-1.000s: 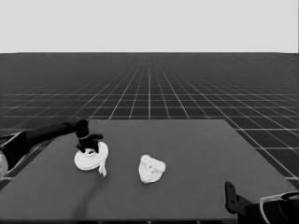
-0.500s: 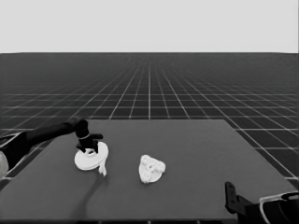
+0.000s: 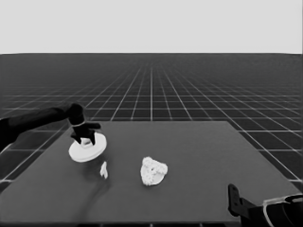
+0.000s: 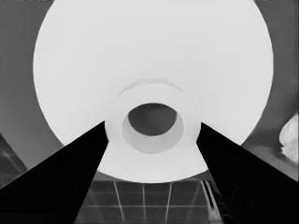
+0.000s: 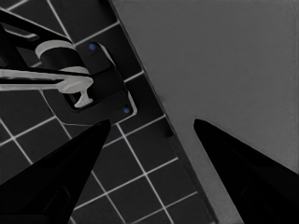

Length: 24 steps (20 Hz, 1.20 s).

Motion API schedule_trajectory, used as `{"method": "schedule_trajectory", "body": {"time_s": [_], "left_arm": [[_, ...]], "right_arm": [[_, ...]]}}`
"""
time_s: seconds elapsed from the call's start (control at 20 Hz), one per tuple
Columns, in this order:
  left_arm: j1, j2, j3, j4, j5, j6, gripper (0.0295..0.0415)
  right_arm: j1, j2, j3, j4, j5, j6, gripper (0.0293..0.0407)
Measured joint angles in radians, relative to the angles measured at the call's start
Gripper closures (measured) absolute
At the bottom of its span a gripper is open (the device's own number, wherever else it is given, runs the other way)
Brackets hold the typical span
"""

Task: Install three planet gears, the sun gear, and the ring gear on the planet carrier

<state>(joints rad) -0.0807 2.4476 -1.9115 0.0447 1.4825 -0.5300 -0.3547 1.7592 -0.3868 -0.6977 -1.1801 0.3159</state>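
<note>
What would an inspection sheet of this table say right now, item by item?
Surface: dark table, flat.
Job's things: larger round part held over the table's left end; smaller round part mid-table, gears heaped on it, count unclear.
Clutter: thin white piece lying between the two.
Grippers: left gripper shut on the larger round part's hub; right gripper open, parked at the near right corner.
Cables: nothing seen.
Surroundings: grid floor; dark machinery past the table's edge.

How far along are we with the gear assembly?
Done, apparently: gears sit clustered on the smaller round part mid-table; their count is unclear. In hand: the left gripper has its fingers shut on the larger round part at the table's left. Left: set it over the gears. The right gripper waits at the near right corner.
</note>
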Motion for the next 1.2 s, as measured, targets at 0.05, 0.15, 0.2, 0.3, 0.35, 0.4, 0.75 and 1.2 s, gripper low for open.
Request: {"method": "schedule_trajectory", "body": {"time_s": [0.05, 0.15, 0.2, 0.3, 0.35, 0.4, 0.75, 1.2], "left_arm": [[-0.001, 0.0, 0.0, -0.001, 0.001, 0.0, 0.0362], [0.015, -0.01, 0.376, 0.059, 0.012, -0.475, 0.0362], [0.03, 0.178, 0.511, 0.086, 0.038, -0.742, 0.0359], [0.047, 0.471, 0.391, 0.098, 0.057, -0.865, 0.0355], [0.05, 0.539, 0.329, 0.099, 0.059, -0.866, 0.0355], [0.052, 0.578, 0.287, 0.1, 0.059, -0.862, 0.0355], [0.13, 0.64, 0.18, 0.177, 0.039, -0.825, 0.0355], [0.151, 0.645, 0.168, 0.194, 0.031, -0.809, 0.0361]], "right_arm": [[0.0, 0.0, 0.0, 0.0, 0.0, 0.0, 0.0315], [0.0, 0.0, 0.0, 0.0, 0.0, 0.0, 0.0315], [0.0, 0.0, 0.0, 0.0, 0.0, 0.0, 0.0315], [0.0, 0.0, 0.0, 0.0, 0.0, 0.0, 0.0315], [0.0, 0.0, 0.0, 0.0, 0.0, 0.0, 0.0315], [0.0, 0.0, 0.0, 0.0, 0.0, 0.0, 0.0315], [0.0, 0.0, 0.0, 0.0, 0.0, 0.0, 0.0315], [0.0, 0.0, 0.0, 0.0, 0.0, 0.0, 0.0315]]}}
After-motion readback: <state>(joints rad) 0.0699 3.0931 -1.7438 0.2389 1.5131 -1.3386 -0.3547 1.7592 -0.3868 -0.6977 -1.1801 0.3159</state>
